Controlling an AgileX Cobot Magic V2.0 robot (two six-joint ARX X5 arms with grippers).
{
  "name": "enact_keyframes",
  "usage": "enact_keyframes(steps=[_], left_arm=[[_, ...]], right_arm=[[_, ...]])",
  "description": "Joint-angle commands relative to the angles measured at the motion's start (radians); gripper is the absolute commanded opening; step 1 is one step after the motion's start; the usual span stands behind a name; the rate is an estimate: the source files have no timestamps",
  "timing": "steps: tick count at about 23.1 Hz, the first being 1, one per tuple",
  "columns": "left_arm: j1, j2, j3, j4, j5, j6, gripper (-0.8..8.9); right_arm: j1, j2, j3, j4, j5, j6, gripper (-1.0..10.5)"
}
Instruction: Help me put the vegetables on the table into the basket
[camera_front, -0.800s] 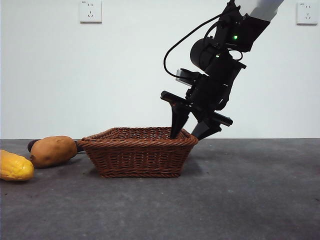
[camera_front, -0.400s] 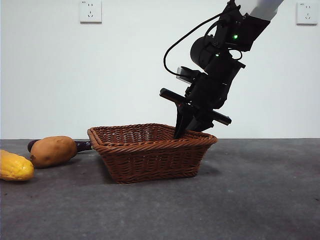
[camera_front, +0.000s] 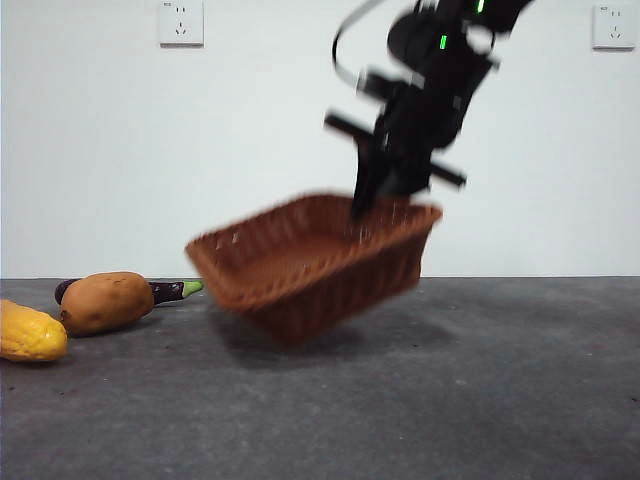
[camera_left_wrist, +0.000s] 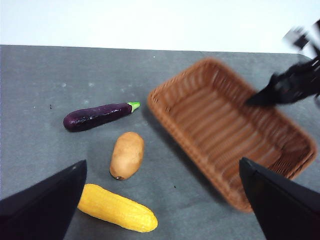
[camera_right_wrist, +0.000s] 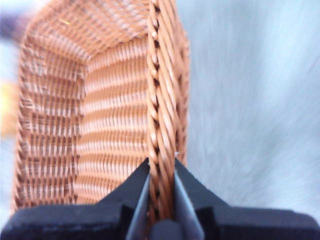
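Observation:
The wicker basket (camera_front: 310, 262) hangs tilted above the table (camera_front: 480, 400), its right end highest. My right gripper (camera_front: 365, 205) is shut on its braided rim (camera_right_wrist: 161, 125), which runs between the two jaws (camera_right_wrist: 161, 200). On the table at the left lie the yellow corn cob (camera_front: 30, 332), the orange-brown tuber (camera_front: 105, 301) and, behind it, the purple eggplant (camera_front: 170, 290). My left gripper (camera_left_wrist: 162, 165) is open and holds nothing, high above the corn (camera_left_wrist: 116, 208), tuber (camera_left_wrist: 127, 155) and eggplant (camera_left_wrist: 97, 115). The basket (camera_left_wrist: 225, 130) is empty.
A white wall with two power sockets (camera_front: 181, 22) stands behind the table. The right arm's dark links reach down from the upper right of the front view.
The right gripper shut on the basket's right rim, then rose, lifting the basket off the table and tipping it. The vegetables have not moved.

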Motion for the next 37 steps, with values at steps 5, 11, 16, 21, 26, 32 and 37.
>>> enact_keyframes(steps=[5,11,16,21,26,32,37], left_arm=[[-0.005,0.016,0.002,-0.005,0.006,-0.002,6.01],[-0.018,0.049,0.002,-0.026,0.001,-0.002,6.01],[-0.018,0.107,0.002,-0.032,-0.05,-0.005,6.02],[-0.018,0.36,0.05,-0.128,-0.173,-0.035,6.03],[-0.026,0.685,0.223,-0.209,-0.178,-0.093,6.02],[-0.047,0.926,0.349,-0.306,-0.217,-0.211,6.02],[-0.086,1.039,0.349,-0.301,-0.266,-0.241,6.02]], right_arm=[[-0.009,-0.119,0.025,-0.086,0.005,-0.009,-0.1],[-0.014,-0.221,0.025,-0.172,0.031,-0.032,-0.1],[-0.014,-0.29,0.025,-0.209,0.034,-0.04,-0.1],[-0.014,-0.345,0.025,-0.273,0.034,-0.085,-0.1],[-0.014,-0.354,0.025,-0.301,0.033,-0.117,-0.1],[-0.014,-0.354,0.025,-0.311,0.033,-0.136,-0.1],[-0.014,-0.354,0.025,-0.31,0.032,-0.14,-0.1]])
